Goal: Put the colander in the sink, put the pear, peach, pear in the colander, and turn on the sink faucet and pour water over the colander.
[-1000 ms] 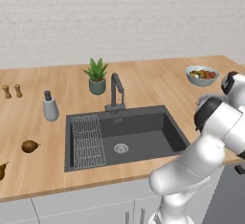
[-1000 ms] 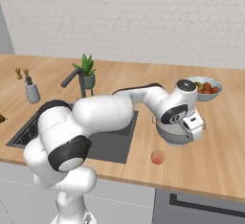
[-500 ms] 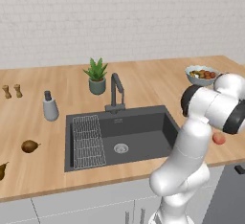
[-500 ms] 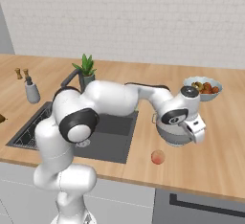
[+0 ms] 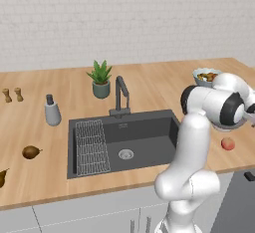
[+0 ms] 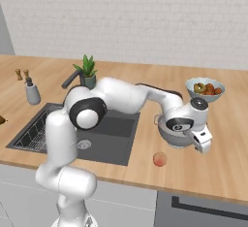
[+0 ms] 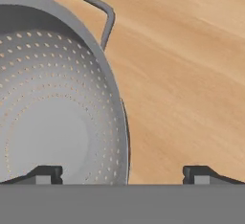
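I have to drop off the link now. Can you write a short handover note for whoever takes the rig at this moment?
Gripper: open, over the colander rim, one fingertip inside the bowl, one outside; nothing held.
Colander sits on the counter right of the sink, not yet moved.
Peach on the counter in front of the colander.
Two pears on the counter left of the sink.
Faucet: no water running.
Done: nothing.
Left: grip the rim, move the colander into the sink, load the fruit, run water.

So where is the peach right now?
The peach lies on the wooden counter right of the sink, near the front edge, just in front of the colander.
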